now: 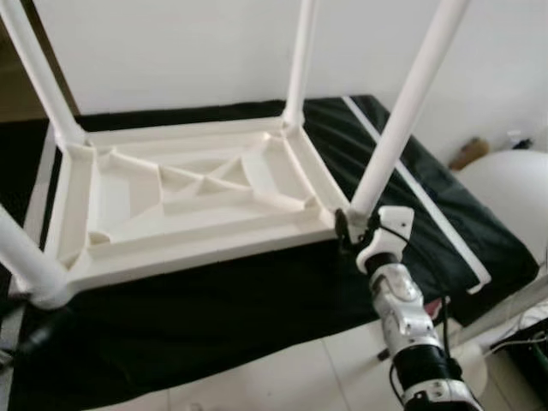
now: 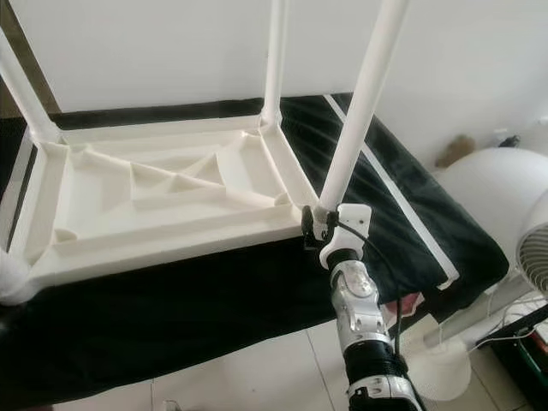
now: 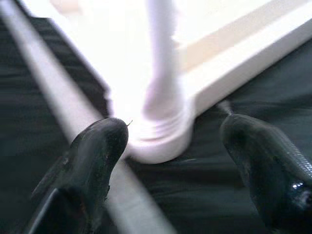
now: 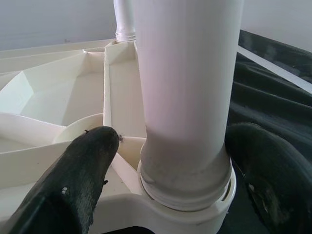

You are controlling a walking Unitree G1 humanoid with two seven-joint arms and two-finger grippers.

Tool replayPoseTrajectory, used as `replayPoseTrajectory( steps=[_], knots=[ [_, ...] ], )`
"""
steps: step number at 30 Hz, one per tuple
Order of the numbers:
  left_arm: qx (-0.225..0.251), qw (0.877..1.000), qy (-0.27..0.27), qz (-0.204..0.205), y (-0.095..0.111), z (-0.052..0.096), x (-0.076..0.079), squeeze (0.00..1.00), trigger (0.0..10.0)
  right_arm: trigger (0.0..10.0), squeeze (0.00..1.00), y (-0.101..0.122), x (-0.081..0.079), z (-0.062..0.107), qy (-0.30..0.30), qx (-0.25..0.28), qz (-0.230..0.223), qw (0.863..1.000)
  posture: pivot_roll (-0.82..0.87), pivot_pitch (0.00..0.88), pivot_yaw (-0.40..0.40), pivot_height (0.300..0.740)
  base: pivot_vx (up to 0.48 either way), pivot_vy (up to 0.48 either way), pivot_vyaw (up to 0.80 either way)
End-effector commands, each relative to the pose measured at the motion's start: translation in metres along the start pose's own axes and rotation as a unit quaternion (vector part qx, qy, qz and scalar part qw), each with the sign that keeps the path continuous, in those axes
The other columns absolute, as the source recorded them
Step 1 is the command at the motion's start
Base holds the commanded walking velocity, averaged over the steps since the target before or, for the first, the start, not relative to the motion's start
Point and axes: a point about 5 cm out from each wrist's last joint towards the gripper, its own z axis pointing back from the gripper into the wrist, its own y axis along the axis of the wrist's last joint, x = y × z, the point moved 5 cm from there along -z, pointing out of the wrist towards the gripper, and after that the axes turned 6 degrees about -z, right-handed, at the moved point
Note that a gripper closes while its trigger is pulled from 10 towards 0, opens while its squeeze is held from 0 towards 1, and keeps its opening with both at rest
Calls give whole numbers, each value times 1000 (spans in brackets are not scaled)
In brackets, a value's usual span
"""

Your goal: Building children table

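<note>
Black cloth (image 1: 257,317) bears upturned table (image 1: 184,201); right tool (image 1: 353,229) straddles its leg (image 1: 402,111).

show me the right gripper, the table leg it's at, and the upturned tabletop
right gripper (image 4: 170,161): right wrist view, midway between its two black fingertips, which flank the leg.
table leg (image 1: 402,111): left eye view, middle of the white tube.
upturned tabletop (image 1: 205,244): left eye view, near rim of the ribbed underside.
</note>
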Motion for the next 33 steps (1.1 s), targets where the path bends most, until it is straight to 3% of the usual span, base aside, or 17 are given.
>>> replayPoseTrajectory(
  steps=[1, 3, 4, 7, 8, 10, 11, 12, 14, 15, 16, 24, 27, 28, 31, 32, 33],
  knots=[
    [-21, 999, 29, -4, -9, 8, -9, 0, 10000, 10000, 0, -4, 8, 3, -15, -3, -5, 1000, 177, 75, -45, 740, 0, 0, 0],
    [-40, 998, 56, -15, -13, 18, -27, 0, 10000, 10000, 0, -5, 12, 4, -20, -2, -4, 1000, 175, 75, -44, 740, 0, 0, 0],
    [-40, 998, 56, -15, -13, 18, -27, 0, 10000, 10000, 0, -5, 12, 4, -20, -2, -4, 1000, 175, 75, -44, 740, 0, 0, 0],
    [-51, 992, 111, -24, -15, 30, -59, 0, 10000, 10000, 0, -5, 14, 5, -22, -1, -3, 1000, 170, 74, -44, 740, 0, 0, 0],
    [-51, 992, 111, -24, -15, 30, -59, 0, 10000, 10000, 0, -5, 14, 5, -22, -1, -3, 1000, 170, 74, -44, 740, 0, 0, 0],
    [-47, 982, 177, -39, -9, 28, -86, 0, 10000, 10000, 0, -4, 15, 4, -21, 0, -1, 1000, 166, 72, -46, 740, 0, 0, 0],
    [-47, 982, 177, -39, -9, 28, -86, 0, 10000, 10000, 0, -4, 15, 4, -21, 0, -1, 1000, 166, 72, -46, 740, 0, 0, 0],
    [-39, 974, 218, -57, -3, 24, -99, 0, 10000, 10000, 0, -4, 14, 3, -19, 1, 0, 1000, 165, 70, -49, 740, 0, 0, 0],
    [-39, 974, 218, -57, -3, 24, -99, 0, 10000, 10000, 0, -4, 14, 3, -19, 1, 0, 1000, 165, 70, -49, 740, 0, 0, 0],
    [-27, 967, 246, -52, 2, 16, -110, 0, 10000, 10000, 0, -3, 12, 2, -16, 1, 0, 1000, 163, 71, -57, 740, 0, 0, 0],
    [16, 960, 279, -35, 17, -6, -121, 0, 10000, 10000, 0, -5, 6, 2, -5, -2, -2, 1000, 161, 70, -57, 740, 0, 0, 0],
    [57, 952, 300, -12, 33, -48, -124, 0, 10000, 10000, 0, -13, -4, 9, -3, -8, -12, 1000, 140, 68, -46, 740, 0, 0, 0],
    [88, 955, 283, 24, 43, -84, -116, 0, 10000, 10000, 0, -20, -8, 16, -19, -11, -21, 1000, 117, 68, -29, 740, 0, 0, 0],
    [88, 955, 283, 24, 43, -84, -116, 0, 10000, 10000, 0, -20, -8, 16, -19, -11, -21, 1000, 117, 68, -29, 740, 0, 0, 0],
    [91, 961, 259, 40, 45, -105, -106, 0, 10000, 10000, 0, -23, -7, 20, -39, -8, -21, 999, 107, 71, -19, 740, 0, 0, 0],
    [92, 968, 228, 60, 48, -128, -93, 0, 10000, 10000, 0, -25, -1, 26, -75, -7, -12, 997, 100, 70, -13, 740, 0, 0, 0],
    [92, 968, 228, 60, 48, -128, -93, 0, 10000, 10000, 0, -25, -1, 26, -75, -7, -12, 997, 100, 70, -13, 740, 0, 0, 0]
  ],
)
